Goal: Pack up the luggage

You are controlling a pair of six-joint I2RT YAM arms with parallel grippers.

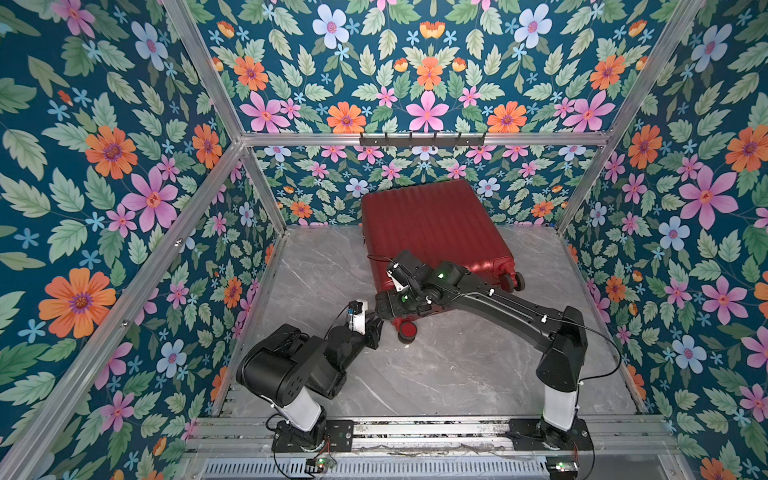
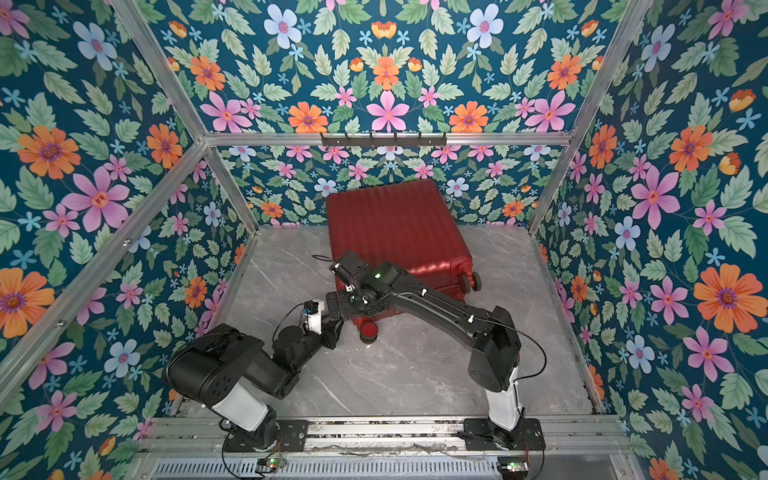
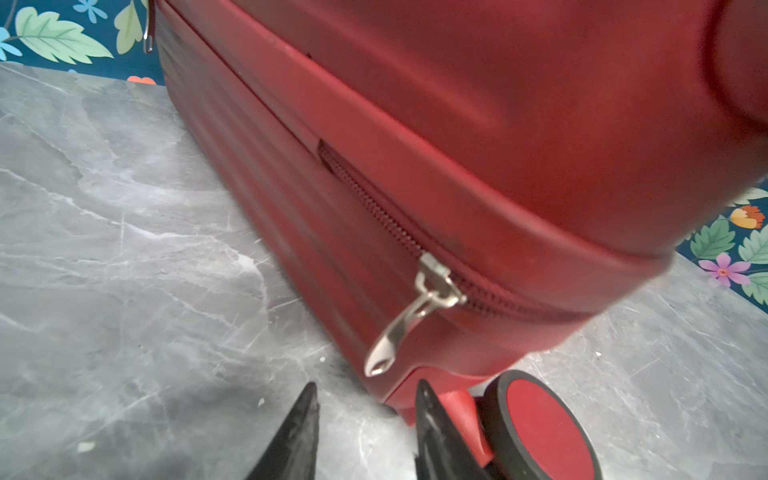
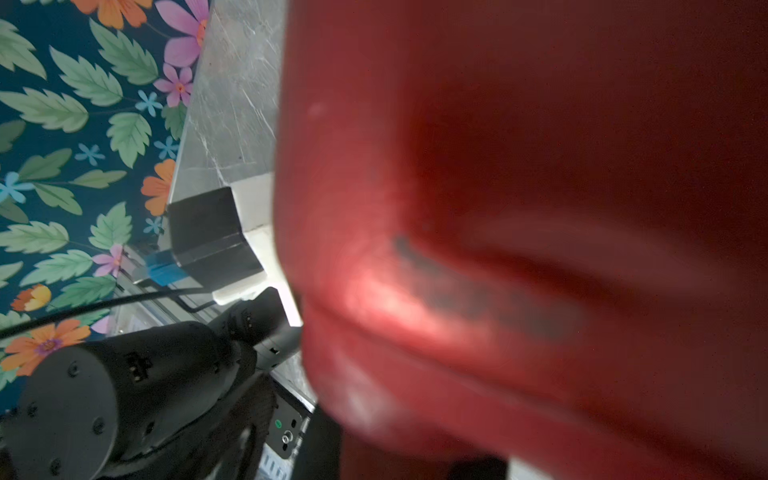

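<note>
The luggage (image 1: 432,224) (image 2: 395,224) lies closed on the marble table, its ribbed dark-red shell up and its wheels toward me. My left gripper (image 1: 380,326) (image 2: 336,328) sits low at the near-left corner, beside a red caster wheel (image 1: 407,330) (image 3: 540,428). In the left wrist view its fingers (image 3: 309,415) stand apart with only table between them, just short of the silver zipper pull (image 3: 399,328). My right gripper (image 1: 380,308) (image 2: 332,303) reaches across onto that same corner. The blurred red shell (image 4: 540,166) fills most of its view, beside my dark left arm.
A second wheel (image 1: 513,280) sticks out at the luggage's right corner. Another zipper pull (image 3: 148,33) hangs farther along the seam. A hook rail (image 1: 422,139) crosses the back frame. Floral walls close in the table (image 1: 457,374) on three sides. The two wrists are very close together.
</note>
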